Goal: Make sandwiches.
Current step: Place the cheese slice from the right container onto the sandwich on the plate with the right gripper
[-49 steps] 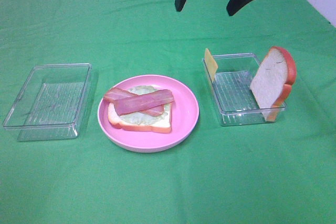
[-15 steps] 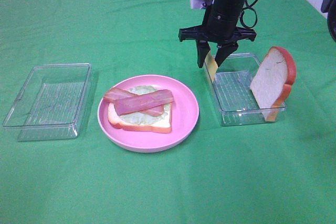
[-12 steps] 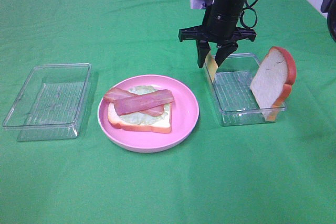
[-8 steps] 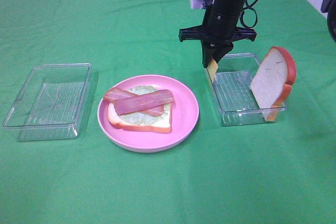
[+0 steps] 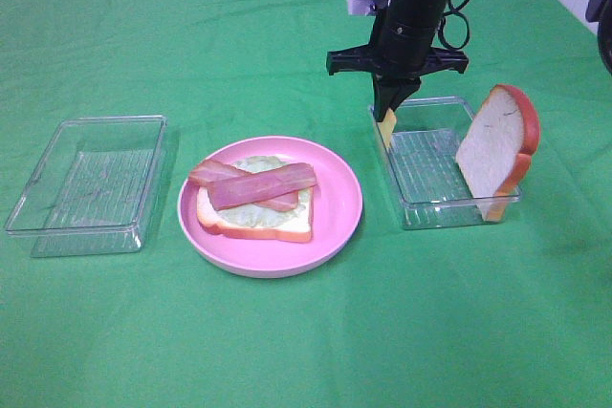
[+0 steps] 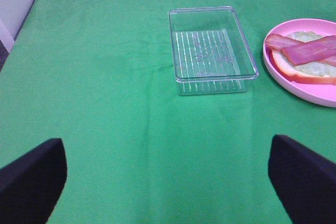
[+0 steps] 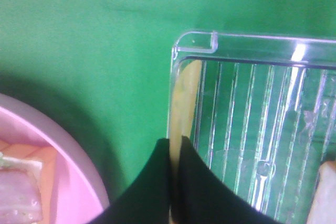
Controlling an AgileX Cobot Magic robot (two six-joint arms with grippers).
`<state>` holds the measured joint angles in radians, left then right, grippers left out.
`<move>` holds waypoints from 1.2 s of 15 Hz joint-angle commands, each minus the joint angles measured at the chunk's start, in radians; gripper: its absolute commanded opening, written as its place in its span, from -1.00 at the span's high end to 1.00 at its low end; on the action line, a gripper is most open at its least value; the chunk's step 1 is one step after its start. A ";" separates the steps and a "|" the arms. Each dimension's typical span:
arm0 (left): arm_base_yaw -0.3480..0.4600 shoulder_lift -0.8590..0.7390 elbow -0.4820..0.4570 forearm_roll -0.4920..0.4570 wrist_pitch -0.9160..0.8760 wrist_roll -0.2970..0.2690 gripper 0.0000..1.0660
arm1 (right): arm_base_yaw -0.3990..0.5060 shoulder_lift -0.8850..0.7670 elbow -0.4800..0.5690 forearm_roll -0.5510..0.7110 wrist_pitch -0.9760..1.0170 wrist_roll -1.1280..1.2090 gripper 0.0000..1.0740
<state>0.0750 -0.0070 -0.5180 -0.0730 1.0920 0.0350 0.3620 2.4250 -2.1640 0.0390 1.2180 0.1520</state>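
Thin yellow cheese square point(image 5: 386, 127) upright against ribbed clear tray's point(image 5: 449, 209) wall nearest the round pink plate point(image 5: 339, 203), pinched in the right gripper point(image 5: 387, 110), left gripper point(image 6: 168, 182) spread wide.

At centre we see a plate point(image 5: 339, 200) bearing a bread slice point(image 5: 287, 228), lettuce point(image 5: 254, 161) and bacon strips point(image 5: 263, 185). The left tray point(image 5: 86, 236) flanks it; the right tray point(image 5: 449, 209) holds a cheese square point(image 5: 386, 127) and a leaning slice point(image 5: 490, 150).

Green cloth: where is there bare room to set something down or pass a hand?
Bare: the wide front strip of cloth before the left tray, pink plate and right tray, and the back stretch behind the left tray and plate. Crowded: slim gaps beside the plate, and the right tray's corner, where the right gripper is shut on the cheese.
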 commanded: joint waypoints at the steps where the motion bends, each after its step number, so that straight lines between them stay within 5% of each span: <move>1: 0.000 -0.015 0.003 -0.006 -0.015 -0.007 -0.83 | -0.002 -0.054 -0.002 -0.003 0.114 0.008 1.00; 7: 0.000 -0.015 0.003 -0.006 -0.015 -0.007 -0.83 | 0.001 -0.191 0.005 0.094 0.114 0.008 1.00; 10: 0.000 -0.015 0.003 -0.006 -0.015 -0.007 -0.83 | 0.002 -0.319 0.139 0.145 0.080 -0.014 1.00; 13: 0.000 -0.015 0.003 -0.009 -0.015 -0.007 -0.83 | 0.002 -0.434 0.331 0.333 -0.105 -0.114 1.00; 18: 0.000 -0.015 0.003 -0.010 -0.015 -0.007 -0.83 | 0.018 -0.488 0.654 0.861 -0.331 -0.415 1.00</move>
<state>0.0750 -0.0070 -0.5180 -0.0740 1.0920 0.0350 0.3790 1.9430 -1.5160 0.8580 0.9010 -0.2290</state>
